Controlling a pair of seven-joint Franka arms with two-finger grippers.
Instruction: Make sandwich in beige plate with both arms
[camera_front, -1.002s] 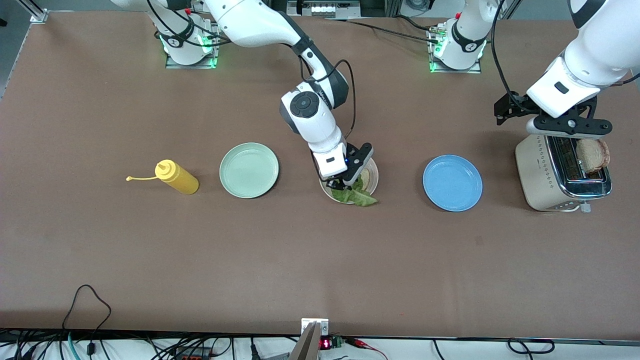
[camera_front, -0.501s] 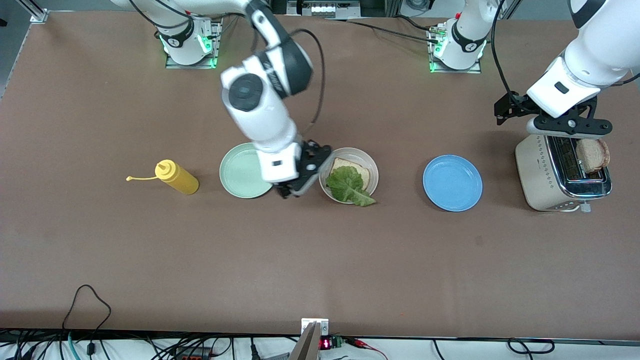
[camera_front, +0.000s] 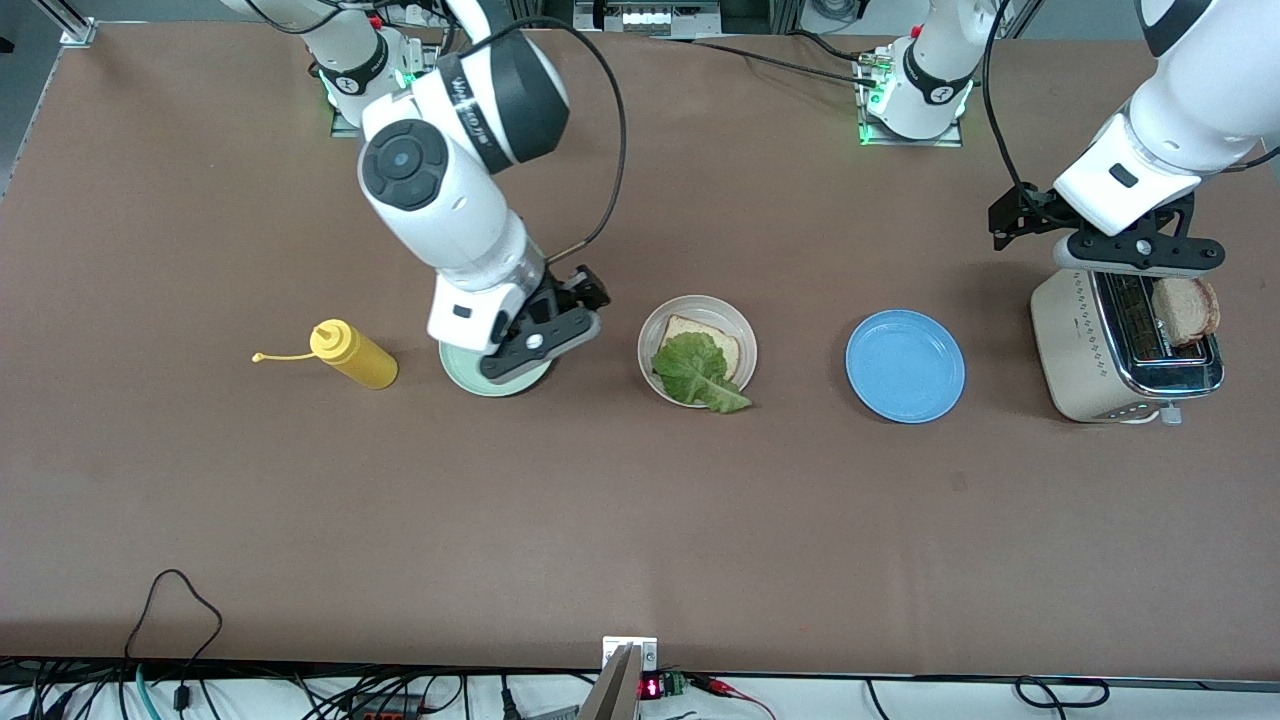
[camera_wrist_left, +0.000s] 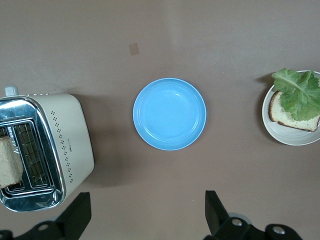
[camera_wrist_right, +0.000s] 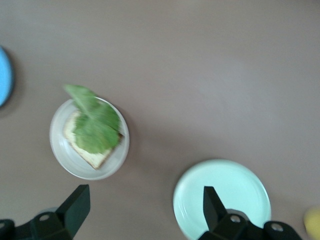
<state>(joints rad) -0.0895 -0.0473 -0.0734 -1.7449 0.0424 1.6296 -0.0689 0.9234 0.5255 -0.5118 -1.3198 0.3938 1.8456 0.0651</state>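
Sandwich (camera_front: 700, 362) awaits its top slice (camera_front: 1184, 309), so left gripper (camera_front: 1135, 252) hovers wide-jawed over the toaster (camera_front: 1085, 350) while right gripper (camera_front: 533, 337), empty and spread, clears the beige plate (camera_front: 740, 325).

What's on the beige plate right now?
On the beige plate: one bread slice with a lettuce leaf on top, its tip overhanging the rim. The leaf covers much of the slice. No second slice there.

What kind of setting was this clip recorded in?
Most likely a robotics lab staged as a kitchen counter: a brown table carries a toaster and a beige plate, with the arms' bases bolted to the table and loose cables along its edge.
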